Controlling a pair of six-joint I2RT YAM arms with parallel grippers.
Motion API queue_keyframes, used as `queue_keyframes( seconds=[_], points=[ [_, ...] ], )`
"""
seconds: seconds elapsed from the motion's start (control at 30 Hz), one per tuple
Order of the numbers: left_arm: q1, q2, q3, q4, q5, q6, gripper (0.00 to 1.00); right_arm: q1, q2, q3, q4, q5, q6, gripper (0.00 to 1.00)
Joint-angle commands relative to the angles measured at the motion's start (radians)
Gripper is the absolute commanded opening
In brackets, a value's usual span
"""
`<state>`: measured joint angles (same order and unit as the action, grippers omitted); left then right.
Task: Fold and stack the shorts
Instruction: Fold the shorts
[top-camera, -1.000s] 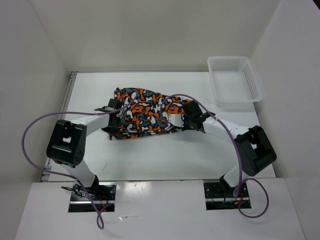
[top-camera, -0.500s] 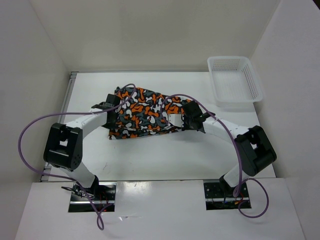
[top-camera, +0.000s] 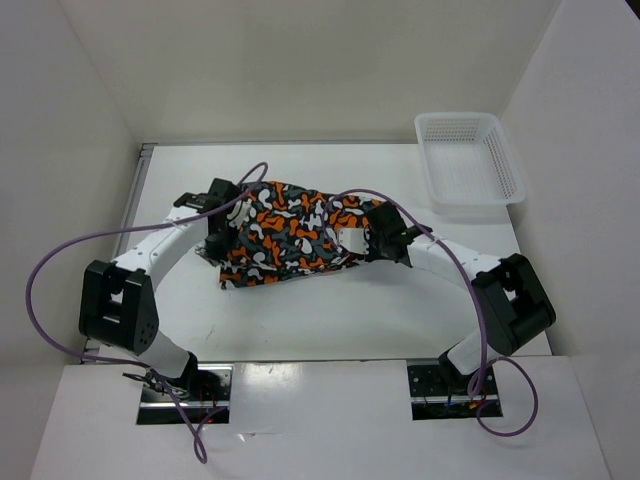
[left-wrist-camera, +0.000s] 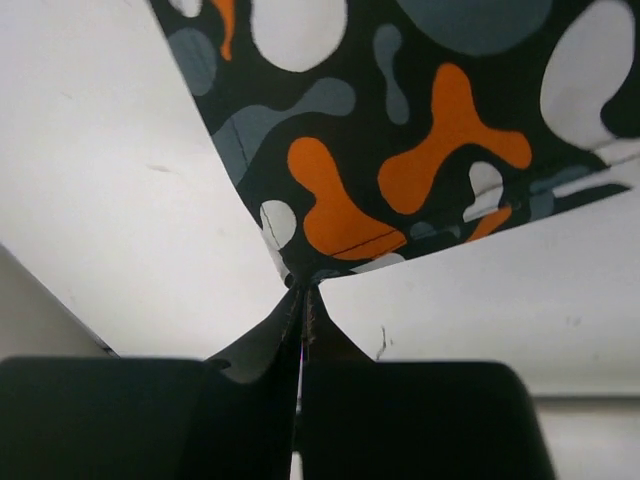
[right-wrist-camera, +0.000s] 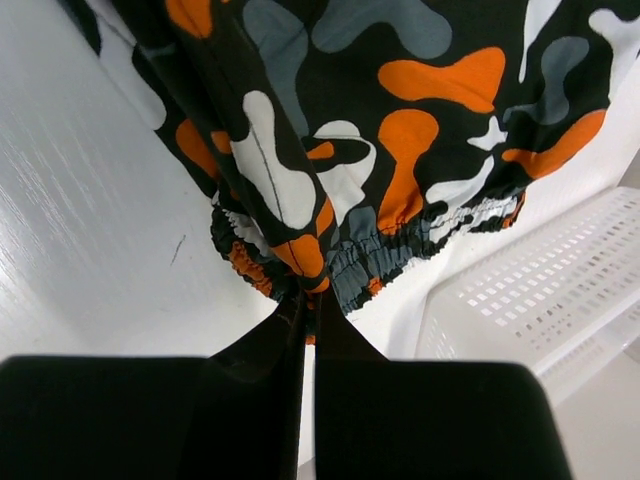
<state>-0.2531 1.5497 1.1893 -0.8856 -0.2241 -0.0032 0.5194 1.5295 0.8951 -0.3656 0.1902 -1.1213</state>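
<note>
item: shorts (top-camera: 290, 235), long axis running left to right, strung between my two grippers. left gripper (left-wrist-camera: 302, 300) pinched tight on the left corner; right gripper (right-wrist-camera: 308, 300) pinched tight on the gathered waistband.

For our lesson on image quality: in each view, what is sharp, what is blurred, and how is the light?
Top view: even soft light, shorts sharp, faint shadows. Left wrist: print crisp, left fingers a dark blur. Right wrist: right fingers likewise black and blurred, basket bright.

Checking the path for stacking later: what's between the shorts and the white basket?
Between the shorts and the basket, my right gripper over bare table; the right arm's purple cable arcs across it, top view.
</note>
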Motion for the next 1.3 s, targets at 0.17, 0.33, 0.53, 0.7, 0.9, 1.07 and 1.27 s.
queue_keyframes(
  seconds=[0.17, 0.33, 0.53, 0.7, 0.9, 1.07, 1.27],
  points=[
    [-0.015, -0.008, -0.050, -0.219, 0.094, 0.003, 0.00, 0.011, -0.026, 0.037, 0.017, 0.038, -0.015, 0.00],
    [-0.075, 0.036, -0.146, -0.219, 0.094, 0.003, 0.15, 0.002, -0.026, 0.071, -0.021, 0.060, -0.072, 0.00],
    [-0.130, 0.079, -0.151, -0.210, 0.125, 0.003, 0.51, -0.007, -0.017, 0.016, -0.047, 0.101, -0.106, 0.68],
    [-0.035, 0.055, -0.039, -0.210, 0.137, 0.003, 0.52, -0.048, -0.048, 0.241, -0.099, -0.102, 0.119, 0.79],
    [0.038, 0.046, 0.078, -0.055, 0.232, 0.003, 0.54, -0.087, -0.048, 0.384, -0.139, -0.323, 0.434, 0.77],
    [0.038, 0.093, 0.066, 0.066, 0.281, 0.003, 0.56, -0.153, 0.006, 0.393, -0.079, -0.370, 0.786, 0.71],
    [0.038, 0.148, 0.029, 0.146, 0.267, 0.003, 0.56, -0.194, 0.118, 0.329, -0.007, -0.190, 1.081, 0.76]
  ],
)
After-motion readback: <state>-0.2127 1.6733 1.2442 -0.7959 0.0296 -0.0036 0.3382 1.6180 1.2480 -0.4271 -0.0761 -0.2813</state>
